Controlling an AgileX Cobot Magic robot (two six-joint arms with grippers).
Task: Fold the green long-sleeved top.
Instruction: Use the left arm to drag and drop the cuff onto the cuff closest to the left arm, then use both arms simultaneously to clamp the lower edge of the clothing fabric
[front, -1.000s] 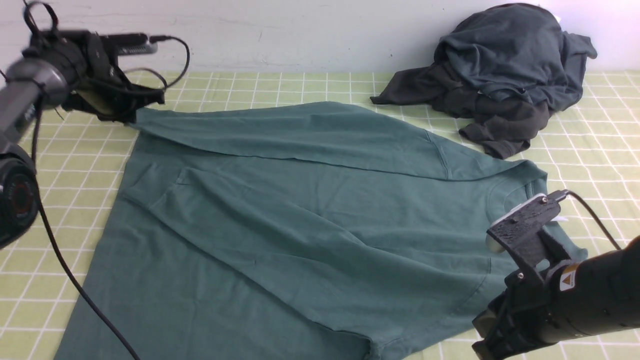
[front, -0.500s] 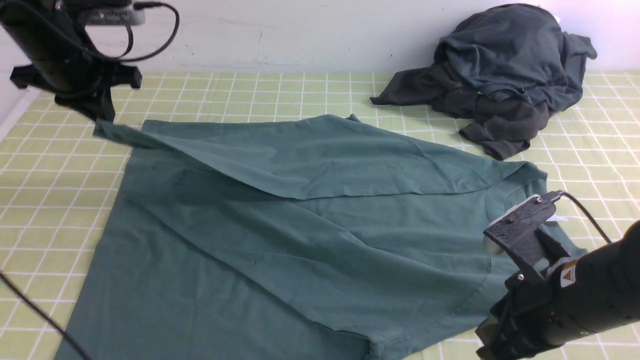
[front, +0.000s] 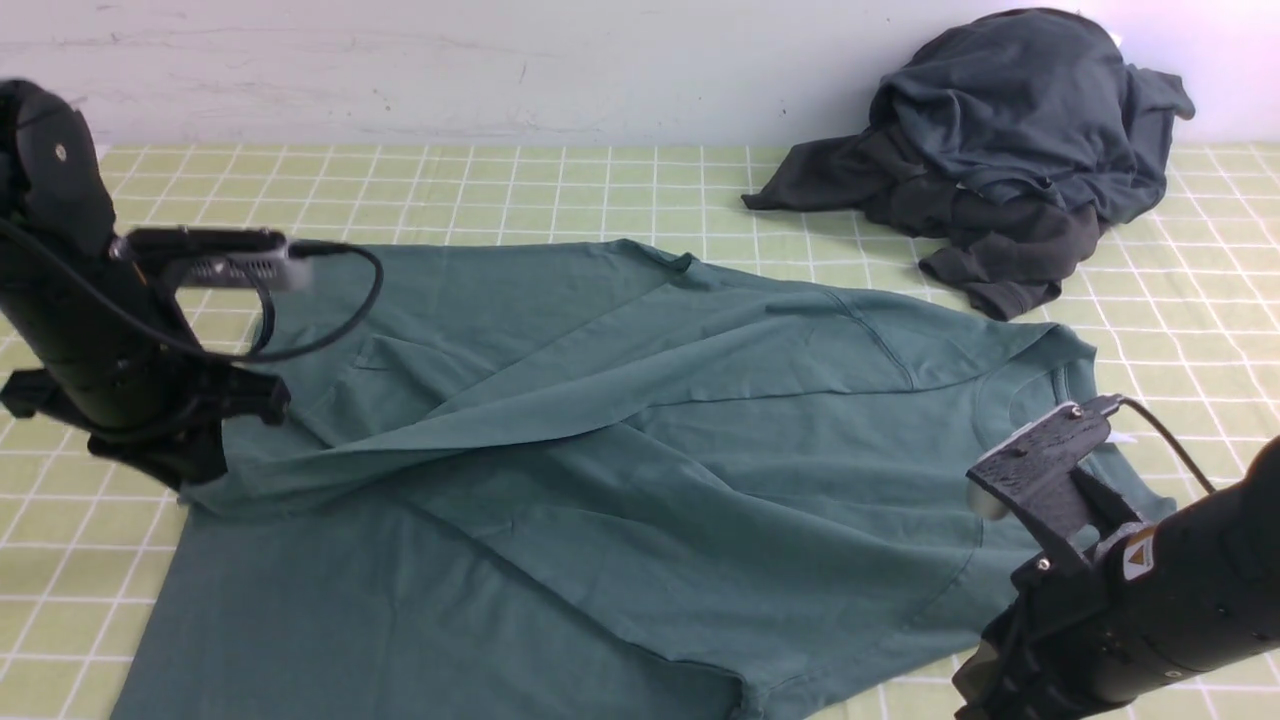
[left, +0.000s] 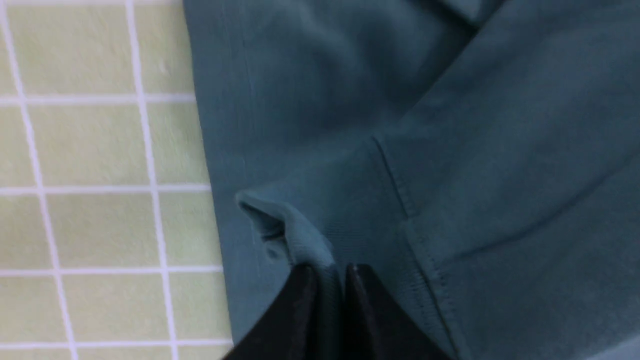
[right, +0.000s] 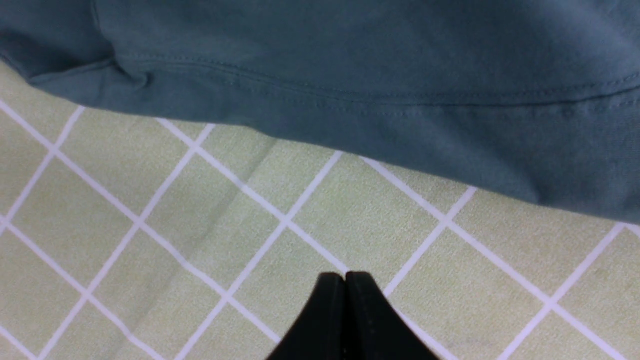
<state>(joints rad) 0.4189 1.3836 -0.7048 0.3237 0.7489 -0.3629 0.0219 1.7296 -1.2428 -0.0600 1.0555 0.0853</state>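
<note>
A green top lay spread across the tabletop, its sleeve cuff pinched in the nearly closed left hand near the left edge, while the right hand hung closed and empty near the front right corner.

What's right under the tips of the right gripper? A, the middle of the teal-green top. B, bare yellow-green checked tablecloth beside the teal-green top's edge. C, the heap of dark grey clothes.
B: the right wrist view shows the shut black right gripper over bare yellow-green checked tablecloth, with the edge of the teal-green knit long-sleeved top just beyond its tips.
</note>
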